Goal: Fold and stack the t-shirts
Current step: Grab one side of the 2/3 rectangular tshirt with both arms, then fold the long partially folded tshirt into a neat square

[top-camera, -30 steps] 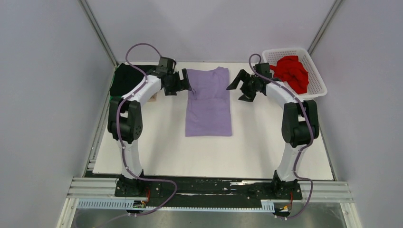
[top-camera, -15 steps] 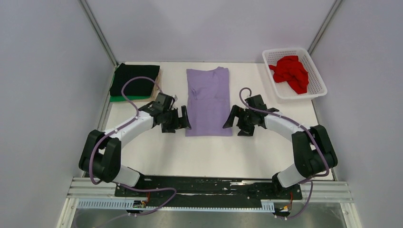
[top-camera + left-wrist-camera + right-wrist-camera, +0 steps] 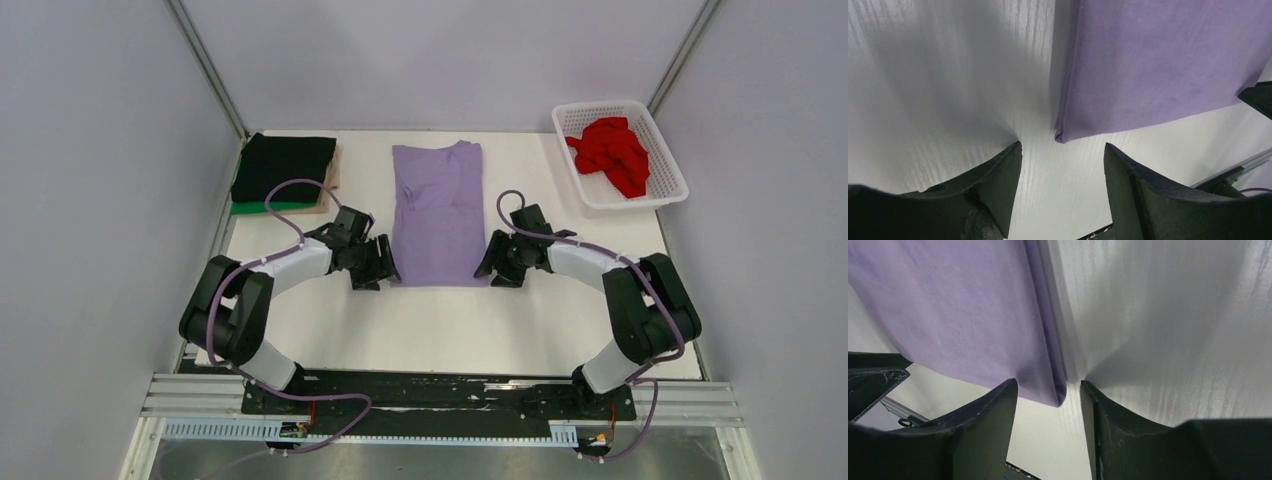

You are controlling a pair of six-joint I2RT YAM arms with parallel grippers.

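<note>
- Lavender soft cloth t-shirt (image 3: 440, 215), folded to a long strip, flat on white tabletop (image 3: 450, 320).
- Left gripper (image 3: 1063, 150) spread apart astride its near left corner, clamping nothing.
- Right gripper (image 3: 1048, 390) likewise apart, near right corner between fingers.
- Black folded t-shirt (image 3: 285, 165) atop green t-shirt (image 3: 250, 208), far left.
- Bright red crumpled t-shirt (image 3: 612, 152) inside white latticed plastic basket (image 3: 663, 150).

A lab test booth: bare grey walls (image 3: 90, 150), aluminium rails (image 3: 190, 400), white tabletop (image 3: 450, 330)
</note>
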